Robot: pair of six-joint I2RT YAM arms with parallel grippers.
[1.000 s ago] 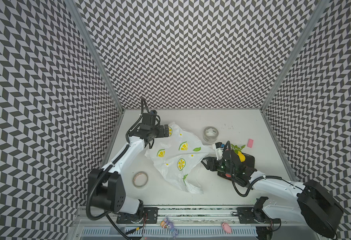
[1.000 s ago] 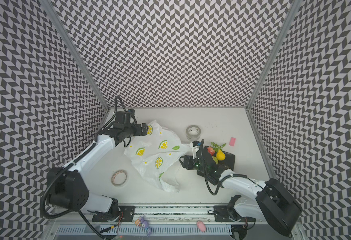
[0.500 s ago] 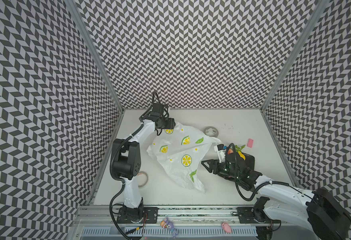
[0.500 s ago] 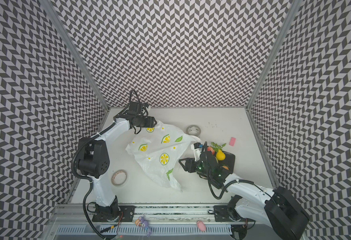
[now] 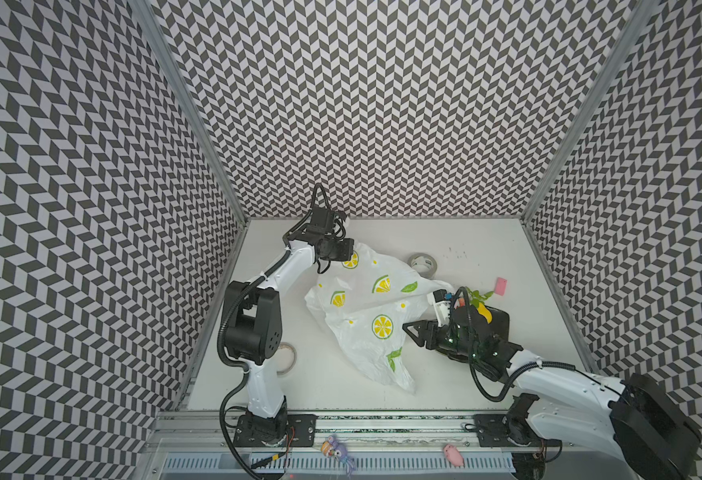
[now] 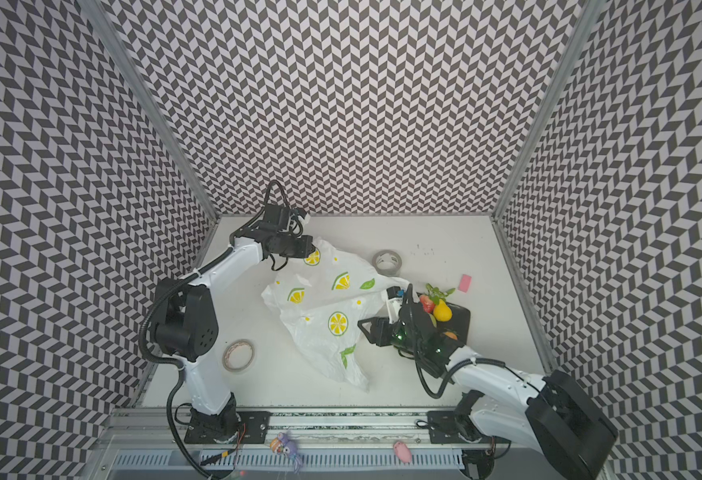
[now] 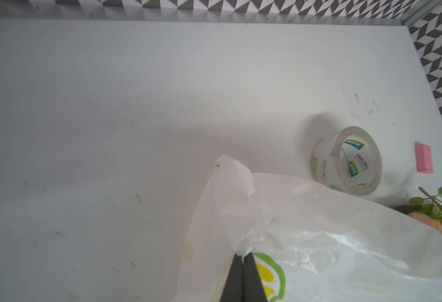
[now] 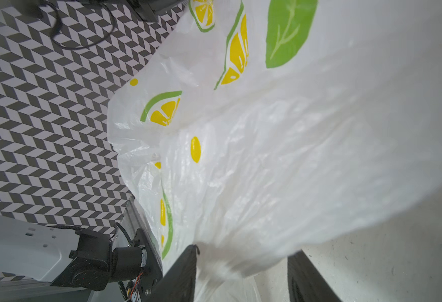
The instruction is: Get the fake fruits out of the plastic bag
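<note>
Change: left hand (image 7: 243,257) still pinches far corner of bag (image 5: 365,307) | right hand (image 8: 243,251) half-wide, film loose between jaws | fruits (image 6: 440,309) sit outside, right | bag looks emptied

Mid-table, plastic bag (image 5: 365,309) — fake fruits (image 5: 483,311) right, tape roll (image 5: 428,266) behind.

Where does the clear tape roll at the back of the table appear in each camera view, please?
In a top view: the clear tape roll lies just behind the plastic bag, right of centre.
In a top view: the same spot, behind the bag.
Left wrist: the roll sits beside the bag, near a pink block.
Right wrist: not in it; the bag fills most of the picture.
Shared landmark: the lemon-printed bag, in all four.
</note>
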